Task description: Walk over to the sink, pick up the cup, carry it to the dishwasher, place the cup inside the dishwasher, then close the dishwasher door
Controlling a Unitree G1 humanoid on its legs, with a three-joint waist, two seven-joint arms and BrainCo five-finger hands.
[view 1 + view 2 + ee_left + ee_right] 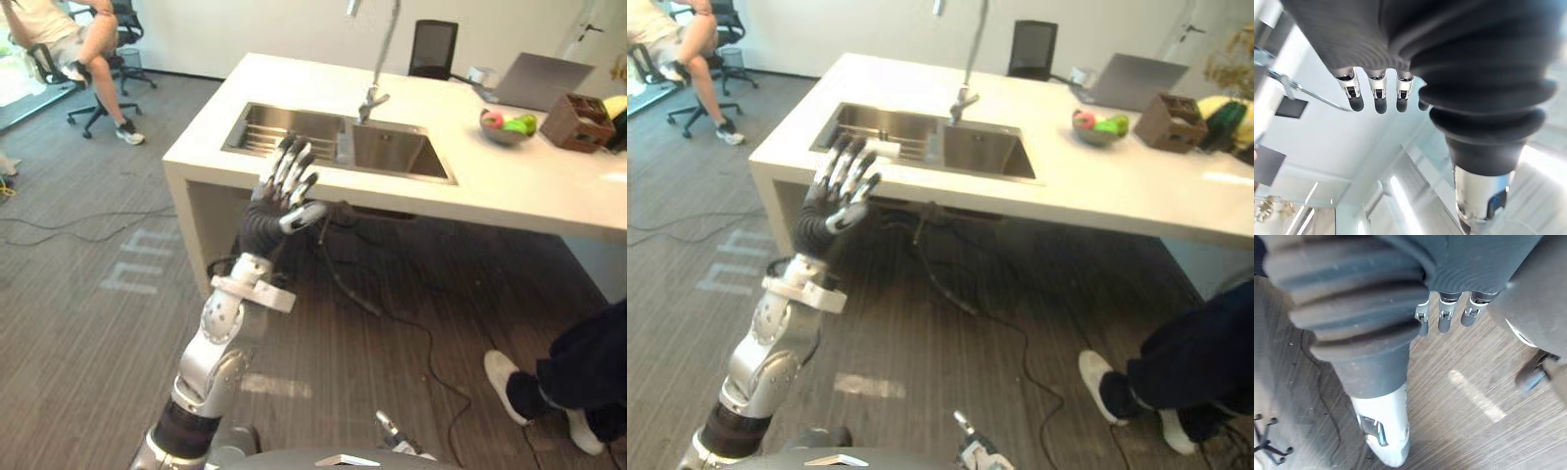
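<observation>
Checking for print first: pale letter-like marks (135, 272) on the floor beside the surface (294, 83), too blurred to read.

Hard to make out:
- cup (886, 149): small pale object lying in the left basin of the sink (390, 152). Seen just past the fingertips in the right eye view, covered by the fingers in the left eye view. Too small to tell its shape or which way it lies.
- faucet (372, 98): rising behind the divider between the two basins, top cut off at the frame edge.
- Further along the surface: bowl of fruit (505, 127), laptop (539, 78), brown box (578, 122).
- Black chair (433, 49) behind the far edge, lower part hidden by the surface.
- Seated person (59, 39) on an office chair at the far left, cut off at the frame edge.
- Second person's leg and pale shoe (509, 382) at the near right, rest out of frame.

Hands:
- left hand (279, 201): raised in front of the near rim of the sink. Fingers (291, 162) straight and fanned apart, thumb out to the side, nothing held. Contact with the surface edge not discernible.
- right hand (1444, 318): low over the floor (1474, 396), fingers hanging loose side by side, nothing in them.
</observation>
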